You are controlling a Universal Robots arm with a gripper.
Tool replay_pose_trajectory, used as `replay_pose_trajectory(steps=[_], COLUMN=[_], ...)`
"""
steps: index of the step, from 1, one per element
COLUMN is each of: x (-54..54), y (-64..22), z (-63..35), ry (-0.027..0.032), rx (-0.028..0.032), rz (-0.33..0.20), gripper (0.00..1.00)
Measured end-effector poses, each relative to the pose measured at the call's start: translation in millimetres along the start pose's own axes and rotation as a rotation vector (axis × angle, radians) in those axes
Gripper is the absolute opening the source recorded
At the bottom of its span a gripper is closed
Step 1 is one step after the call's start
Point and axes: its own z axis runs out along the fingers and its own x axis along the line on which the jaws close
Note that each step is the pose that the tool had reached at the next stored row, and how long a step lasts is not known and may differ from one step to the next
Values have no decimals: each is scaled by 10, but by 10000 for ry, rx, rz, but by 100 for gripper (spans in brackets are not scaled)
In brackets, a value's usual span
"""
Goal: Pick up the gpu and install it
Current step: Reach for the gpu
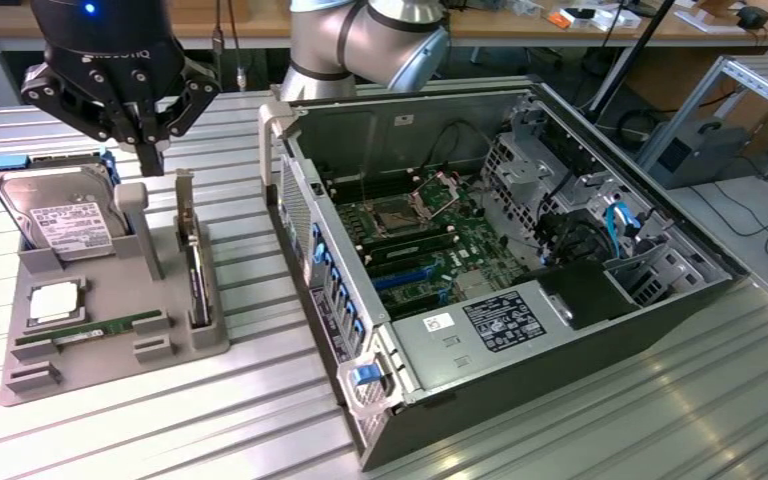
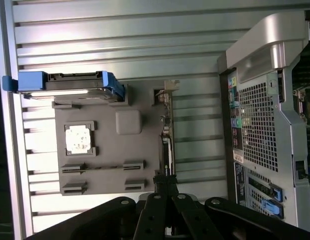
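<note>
The gpu [image 1: 196, 262] stands on its long edge in a slot of the grey holder tray [image 1: 107, 368], its silver bracket [image 1: 184, 198] pointing up at the far end. My gripper [image 1: 153, 150] hangs above the tray's far side, just to the exterior view's left of that bracket. Its fingers are shut and hold nothing. In the wrist view the gpu [image 2: 166, 142] shows edge-on as a thin dark strip on the tray [image 2: 139, 165], straight ahead of my shut fingertips [image 2: 166, 184]. The open computer case [image 1: 491, 250] lies to the exterior view's right of the tray.
The tray also carries a silver hard drive [image 1: 57, 215] in a blue caddy, a CPU [image 1: 56, 300] and a green RAM stick [image 1: 91, 328]. Blue slots [image 1: 404, 278] show on the motherboard. Everything rests on a ribbed metal table [image 1: 157, 430]. The case's rear panel [image 2: 260, 125] faces the wrist camera.
</note>
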Motion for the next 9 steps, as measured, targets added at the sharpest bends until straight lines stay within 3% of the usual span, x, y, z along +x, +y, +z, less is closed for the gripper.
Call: replay_pose_trajectory(steps=[9], x=[62], y=[-5], z=[-2], ry=[0], rx=[0], rz=[0], gripper=[11])
